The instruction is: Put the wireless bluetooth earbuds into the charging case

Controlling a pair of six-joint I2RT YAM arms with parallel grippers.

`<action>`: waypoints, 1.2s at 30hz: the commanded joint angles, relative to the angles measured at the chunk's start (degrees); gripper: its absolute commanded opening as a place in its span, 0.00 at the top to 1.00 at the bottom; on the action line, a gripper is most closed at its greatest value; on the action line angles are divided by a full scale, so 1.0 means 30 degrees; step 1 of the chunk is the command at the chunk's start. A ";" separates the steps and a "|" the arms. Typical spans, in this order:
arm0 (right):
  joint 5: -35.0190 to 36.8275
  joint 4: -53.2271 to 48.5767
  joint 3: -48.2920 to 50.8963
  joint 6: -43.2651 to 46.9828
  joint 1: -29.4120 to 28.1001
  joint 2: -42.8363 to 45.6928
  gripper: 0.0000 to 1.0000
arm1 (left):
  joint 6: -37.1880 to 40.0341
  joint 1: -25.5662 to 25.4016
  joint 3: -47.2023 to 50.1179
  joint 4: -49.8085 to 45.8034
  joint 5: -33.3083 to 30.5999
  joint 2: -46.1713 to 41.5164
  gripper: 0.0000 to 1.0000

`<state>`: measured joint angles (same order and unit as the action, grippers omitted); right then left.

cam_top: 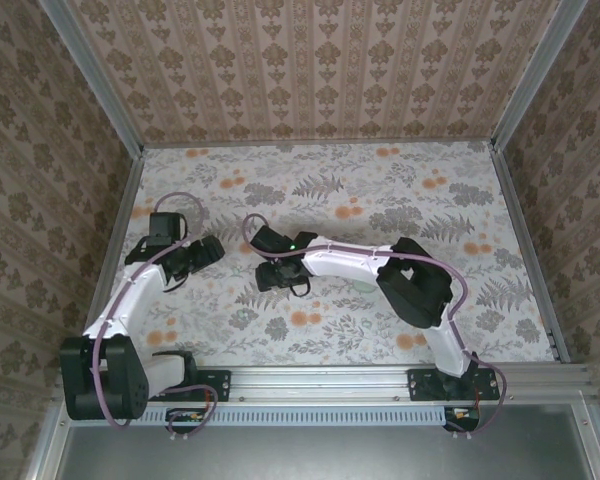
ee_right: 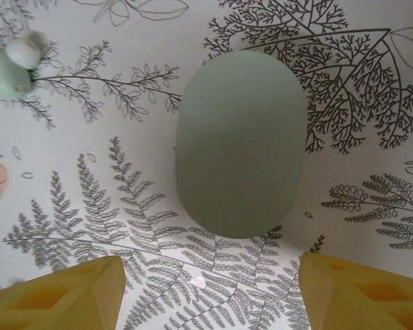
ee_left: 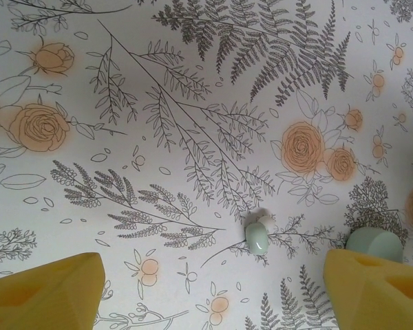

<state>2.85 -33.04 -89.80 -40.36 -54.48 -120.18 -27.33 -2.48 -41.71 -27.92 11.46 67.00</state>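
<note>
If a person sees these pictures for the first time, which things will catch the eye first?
The mint-green charging case lies in the middle of the right wrist view, just ahead of the open yellow fingers of the right gripper. In the left wrist view a tiny mint earbud rests on the flower-printed table ahead of the open left gripper.

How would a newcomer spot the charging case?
On the floral table, look just ahead of the right gripper and its yellow jaws. The charging case is the smooth, closed mint oval, far larger than the tiny earbud nearby.
</note>
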 commanded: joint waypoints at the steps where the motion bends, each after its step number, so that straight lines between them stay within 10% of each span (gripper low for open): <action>1: 0.1020 -0.1866 -0.1097 0.0889 0.0020 -0.0539 0.31 | 0.0921 0.0356 0.0308 0.0058 0.1038 -0.0005 0.16; 13: 0.1012 -0.2315 -0.3751 0.1729 0.0082 -0.3209 0.33 | 0.1585 0.0622 0.0172 0.0479 0.1064 0.0224 0.16; 36: 0.0240 -0.0392 -0.0155 0.9210 0.1226 -0.0183 0.71 | 0.4110 0.0640 0.1720 0.4280 0.5367 -0.3745 0.18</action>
<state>5.39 -34.65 -93.71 -21.47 -52.18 -124.86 -18.11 -0.97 -38.22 -20.64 21.82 58.87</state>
